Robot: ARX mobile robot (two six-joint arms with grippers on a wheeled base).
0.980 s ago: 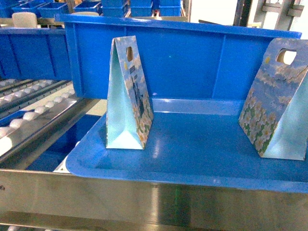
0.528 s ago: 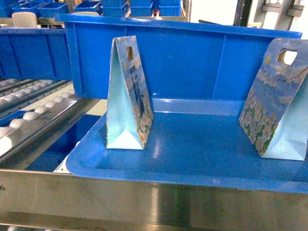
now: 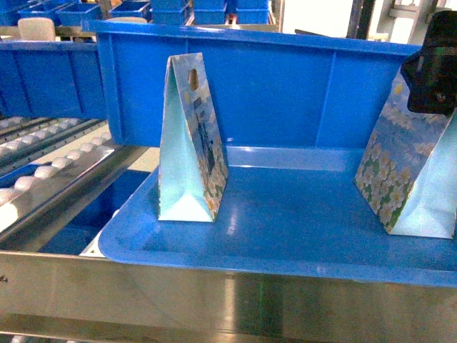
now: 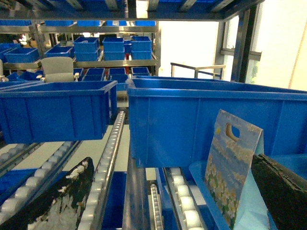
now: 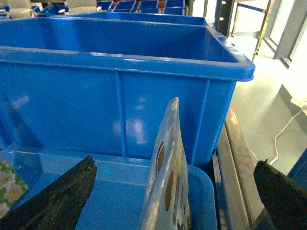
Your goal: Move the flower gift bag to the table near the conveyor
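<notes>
Bags: two flower bags stand upright in a shallow blue tray, left bag near its left edge, right bag at its right edge.
Right claw: spread wide, fingers either side of the right bag's handle, holding nothing, probably lined up to pinch it.
Left claw: open, empty, beside the left bag.
Table: not in view.
Conveyor: rollers left of the tray.

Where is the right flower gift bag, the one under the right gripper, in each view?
Head: right flower gift bag at right edge, in the blue tray.
Left wrist: not in it, I think; that bag looks like the left one.
Right wrist: bottom centre, edge-on.
Shared landmark: large blue bin behind.
</notes>
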